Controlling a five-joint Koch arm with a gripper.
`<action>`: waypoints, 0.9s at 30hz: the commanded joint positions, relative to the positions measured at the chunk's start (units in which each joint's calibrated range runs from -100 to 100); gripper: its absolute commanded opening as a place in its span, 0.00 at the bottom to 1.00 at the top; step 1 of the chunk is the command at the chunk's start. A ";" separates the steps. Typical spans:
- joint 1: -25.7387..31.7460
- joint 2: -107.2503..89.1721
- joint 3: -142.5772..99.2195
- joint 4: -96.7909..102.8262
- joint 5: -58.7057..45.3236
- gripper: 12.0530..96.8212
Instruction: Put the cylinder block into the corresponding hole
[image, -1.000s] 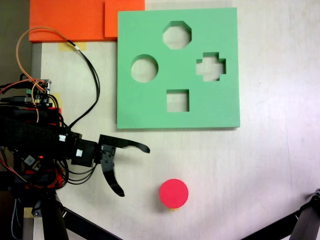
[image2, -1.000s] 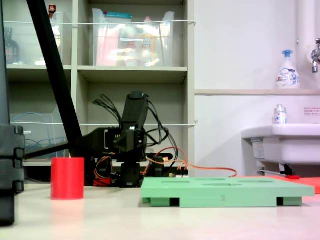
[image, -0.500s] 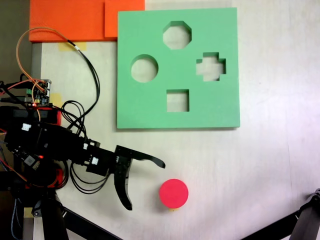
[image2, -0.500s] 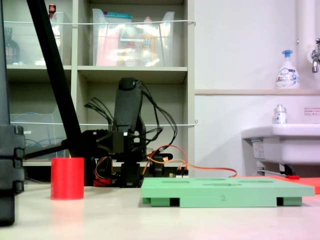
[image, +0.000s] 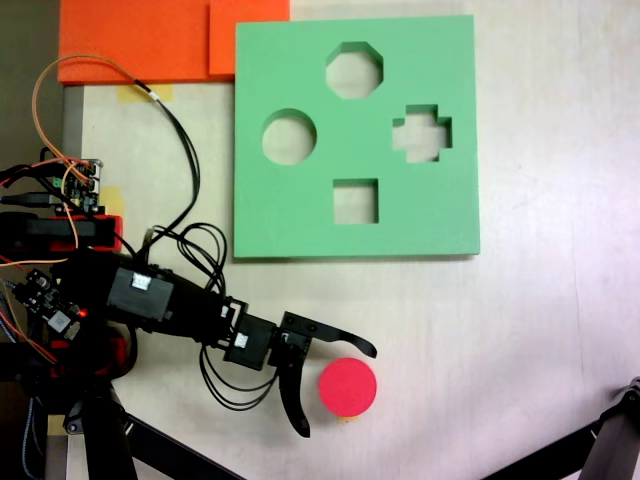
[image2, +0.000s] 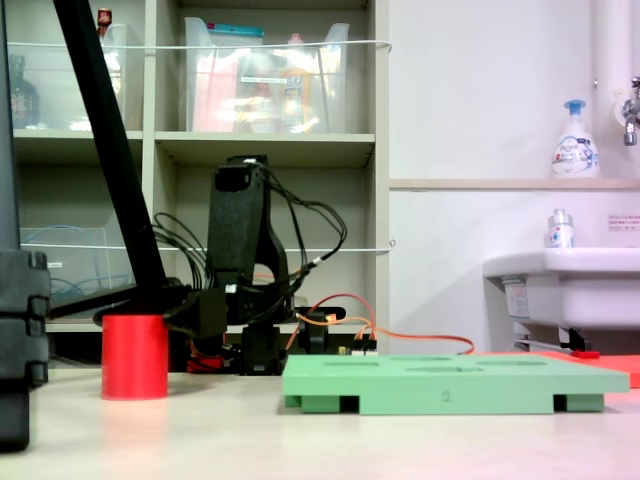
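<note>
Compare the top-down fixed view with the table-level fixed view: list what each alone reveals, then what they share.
Top-down alone: the shapes of the green board's cutouts, including the circular hole, and the open gripper with its fingers on either side of the cylinder block, apart from it. Table-level alone: the block's height, the board's thickness, shelves and a sink behind. Shared: block upright on the table, off the board.

wall (image2: 480, 90): plain white | shelving unit (image2: 270, 150): pale, open, clear bins (image2: 265, 75) on top shelf; stands behind the table | sink (image2: 565, 285): white, at right; soap bottle (image2: 575, 140) on ledge above | table (image: 520, 340): off-white, evenly lit
</note>
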 joint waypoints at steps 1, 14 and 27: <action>0.00 1.78 2.96 6.93 0.34 0.86; 0.20 10.30 9.24 8.38 0.34 0.86; 0.34 13.10 12.53 8.48 0.39 0.52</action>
